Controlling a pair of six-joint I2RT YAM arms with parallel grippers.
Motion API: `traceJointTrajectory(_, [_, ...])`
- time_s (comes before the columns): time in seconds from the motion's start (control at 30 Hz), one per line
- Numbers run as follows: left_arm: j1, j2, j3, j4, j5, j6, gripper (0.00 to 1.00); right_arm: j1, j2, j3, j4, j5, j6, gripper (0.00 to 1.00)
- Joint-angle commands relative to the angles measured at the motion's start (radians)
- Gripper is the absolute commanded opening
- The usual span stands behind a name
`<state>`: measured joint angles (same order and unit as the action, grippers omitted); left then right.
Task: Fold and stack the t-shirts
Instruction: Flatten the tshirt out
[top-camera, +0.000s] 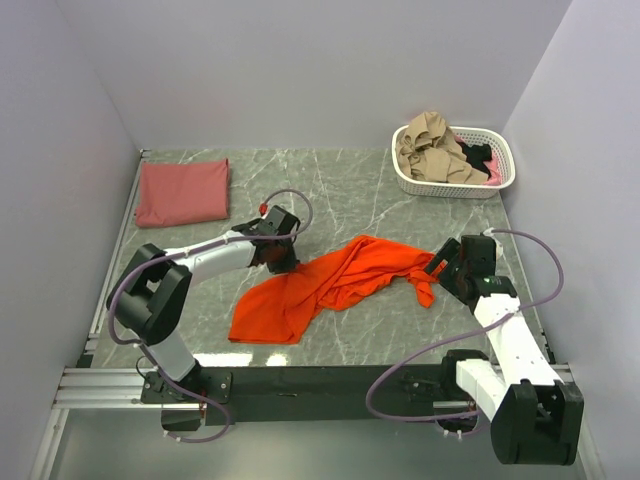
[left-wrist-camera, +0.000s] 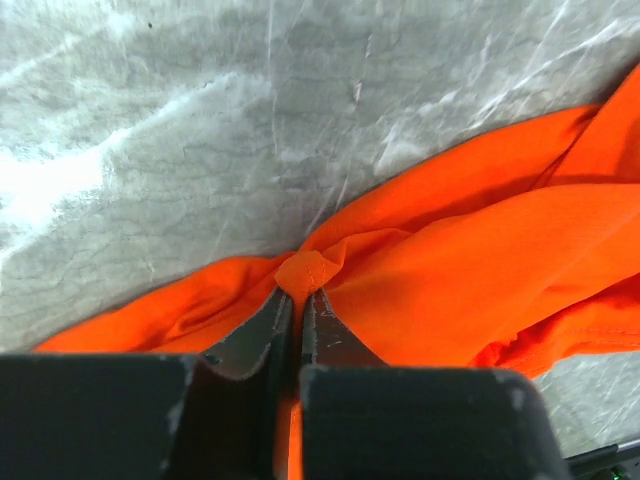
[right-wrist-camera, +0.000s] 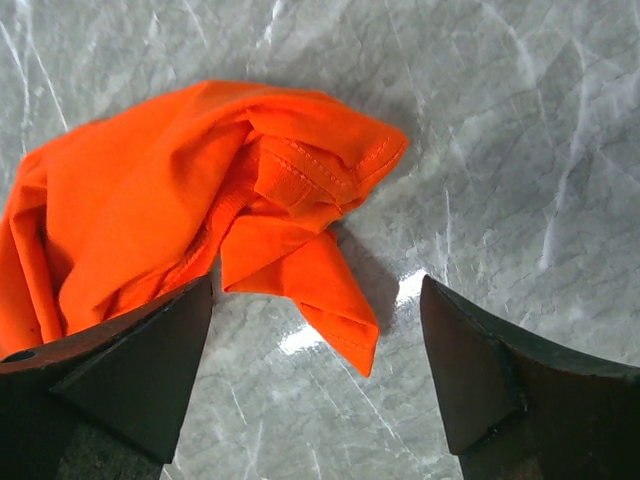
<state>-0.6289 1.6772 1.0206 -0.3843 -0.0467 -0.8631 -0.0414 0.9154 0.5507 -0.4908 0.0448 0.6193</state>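
Shirt, orange (top-camera: 330, 285), crumpled mid-worktop (top-camera: 350, 190), long axis running near-left to far-right. Left end effector (left-wrist-camera: 298, 300) clamped on a pinch of its far edge, toward the left end. Right end effector (right-wrist-camera: 315, 300) fingers apart, just above the right end, nearer arm for that side. Folded brick-red shirt (top-camera: 182, 192) far-left, well apart

The top camera looks down from high behind the arms (top-camera: 205, 257). Wrist cameras sit very close: left sees the 10 o'clock edge of the orange shirt (top-camera: 330, 285), right its 3 o'clock end.
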Motion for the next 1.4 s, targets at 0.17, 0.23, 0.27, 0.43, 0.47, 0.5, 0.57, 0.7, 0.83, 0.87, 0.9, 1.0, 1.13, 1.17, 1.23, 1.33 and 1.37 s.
traceJointTrajectory(0.17, [-0.011,-0.089,0.087,-0.051,-0.084,0.004,0.0,0.032,0.022,-0.038,0.015,-0.062,-0.029,0.85])
traceJointTrajectory(0.23, [-0.012,-0.108,0.088,-0.054,-0.09,0.006,0.01,0.037,0.026,-0.054,0.017,-0.056,-0.021,0.84])
traceJointTrajectory(0.27, [-0.012,-0.115,0.087,-0.05,-0.087,0.01,0.01,0.079,0.031,-0.058,0.017,-0.056,-0.018,0.84])
traceJointTrajectory(0.43, [-0.012,-0.155,0.075,-0.045,-0.091,0.009,0.01,0.147,0.082,-0.072,0.052,-0.002,0.014,0.8])
traceJointTrajectory(0.47, [-0.012,-0.162,0.07,-0.042,-0.091,0.012,0.01,0.153,0.109,-0.072,0.061,0.009,0.02,0.78])
traceJointTrajectory(0.5, [-0.012,-0.171,0.069,-0.044,-0.093,0.012,0.01,0.158,0.121,-0.072,0.078,0.016,0.032,0.74])
traceJointTrajectory(0.57, [-0.012,-0.178,0.069,-0.047,-0.097,0.016,0.01,0.156,0.158,-0.071,0.098,0.052,0.048,0.55])
traceJointTrajectory(0.7, [-0.012,-0.208,0.076,-0.057,-0.116,0.022,0.01,0.156,0.191,-0.051,0.118,0.112,0.056,0.1])
traceJointTrajectory(0.83, [-0.012,-0.25,0.09,-0.097,-0.154,0.027,0.04,0.156,0.122,0.02,0.057,0.182,0.053,0.0])
traceJointTrajectory(0.87, [-0.012,-0.261,0.09,-0.106,-0.165,0.021,0.04,0.156,0.1,0.034,0.02,0.22,0.051,0.0])
traceJointTrajectory(0.9, [-0.012,-0.283,0.088,-0.113,-0.188,0.022,0.05,0.156,0.077,0.063,0.003,0.24,0.048,0.0])
traceJointTrajectory(1.0, [-0.012,-0.332,0.061,-0.12,-0.209,0.026,0.13,0.156,-0.021,0.101,-0.057,0.291,0.037,0.0])
traceJointTrajectory(1.13, [-0.012,-0.359,-0.002,-0.104,-0.184,0.015,0.15,0.156,-0.111,0.101,-0.092,0.259,0.02,0.0])
traceJointTrajectory(1.17, [-0.012,-0.359,-0.019,-0.097,-0.171,0.012,0.15,0.156,-0.121,0.095,-0.082,0.238,0.007,0.0])
traceJointTrajectory(1.23, [-0.012,-0.361,-0.092,-0.041,-0.069,0.013,0.16,0.156,-0.128,0.049,-0.055,0.161,-0.006,0.0])
traceJointTrajectory(1.33, [-0.014,-0.355,-0.172,0.004,-0.021,-0.004,0.13,0.156,-0.098,0.002,-0.038,0.129,-0.004,0.0])
traceJointTrajectory(1.37, [-0.014,-0.353,-0.183,-0.004,-0.036,-0.011,0.09,0.156,-0.086,-0.005,-0.041,0.132,-0.003,0.0])
